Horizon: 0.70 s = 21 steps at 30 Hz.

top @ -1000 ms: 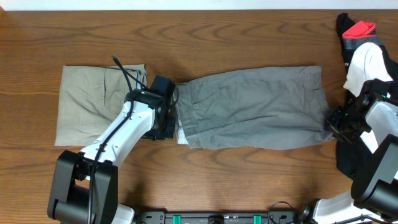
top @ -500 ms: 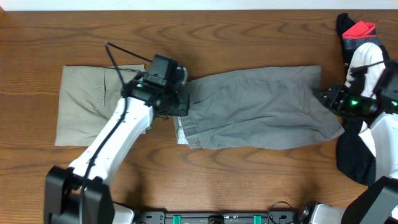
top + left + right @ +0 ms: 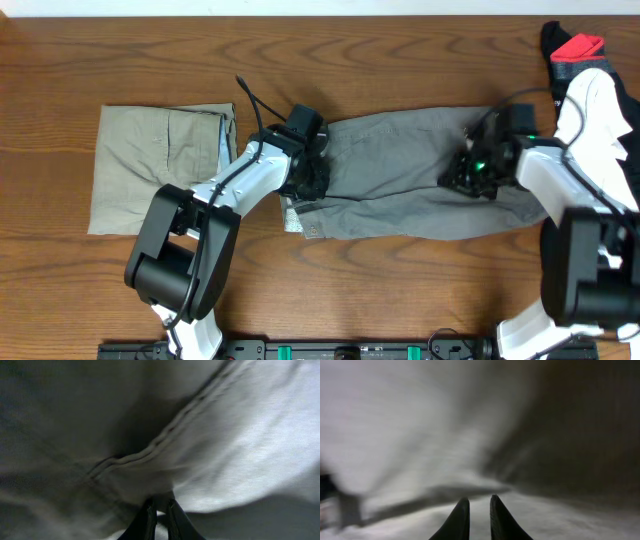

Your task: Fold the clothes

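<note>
1. White-and-black metal is filling the near edge of the wooden surface (image 3: pixel 400 60): the left arm (image 3: pixel 180 250) is slanting inward to the middle, and the right arm (image 3: pixel 585 230) is bending in from the right side.
2. Just past the near edge, the grey shorts (image 3: pixel 400 170) are lying flat and lengthwise across the middle of the surface, with the waistband end pointing left and a pale lining patch (image 3: pixel 292 215) showing at its near corner.
3. The left pincer (image 3: pixel 312 180) is sitting on that waistband end. In the left wrist view its fingers (image 3: pixel 149 519) are pressed almost together, pinching a raised fold of the grey cloth beside a stitched seam.
4. The right pincer (image 3: pixel 468 178) is moving over the right half of the grey shorts. In the right wrist view its fingertips (image 3: pixel 461 516) are standing only a narrow gap apart, with a ridge of cloth at their tips; the picture is too blurred to tell whether that cloth is being pinched.
5. The khaki shorts (image 3: pixel 150 170) are lying folded into a neat rectangle at the left, just beside the grey shorts' waistband end.
6. At the far right corner, a heap of other garments is lying: black cloth (image 3: pixel 552 40), a red piece (image 3: pixel 580 46) and a white garment (image 3: pixel 590 105).
</note>
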Motion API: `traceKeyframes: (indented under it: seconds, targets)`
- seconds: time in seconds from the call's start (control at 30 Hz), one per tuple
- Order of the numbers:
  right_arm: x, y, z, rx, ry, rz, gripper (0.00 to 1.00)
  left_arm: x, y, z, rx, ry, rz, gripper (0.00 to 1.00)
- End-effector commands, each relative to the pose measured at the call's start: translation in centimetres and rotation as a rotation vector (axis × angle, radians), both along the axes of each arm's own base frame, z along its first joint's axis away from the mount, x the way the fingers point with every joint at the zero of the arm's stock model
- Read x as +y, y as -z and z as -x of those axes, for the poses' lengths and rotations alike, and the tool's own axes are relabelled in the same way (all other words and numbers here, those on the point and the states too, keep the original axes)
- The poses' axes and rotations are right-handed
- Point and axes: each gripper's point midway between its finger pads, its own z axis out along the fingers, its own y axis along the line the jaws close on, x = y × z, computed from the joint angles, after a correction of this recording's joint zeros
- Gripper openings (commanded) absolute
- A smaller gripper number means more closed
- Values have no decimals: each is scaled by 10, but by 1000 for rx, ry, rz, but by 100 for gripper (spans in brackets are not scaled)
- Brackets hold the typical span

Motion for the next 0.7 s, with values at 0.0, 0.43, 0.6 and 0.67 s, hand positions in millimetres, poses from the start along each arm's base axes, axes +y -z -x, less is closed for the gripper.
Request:
traceKeyframes:
  seconds: [0.0, 0.43, 0.6, 0.67]
  targets:
    - [-25, 29, 18, 138, 61, 164, 13, 24, 4, -6, -35, -27, -123, 12]
    - [-48, -6, 13, 47, 42, 82, 23, 87, -18, -17, -6, -148, -218, 12]
    - [-53, -67, -17, -180, 88, -2, 33, 68, -66, -15, -49, -138, -80, 13]
    - [-60, -82, -25, -240, 129, 17, 32, 42, -84, -8, -53, -95, 39, 14]
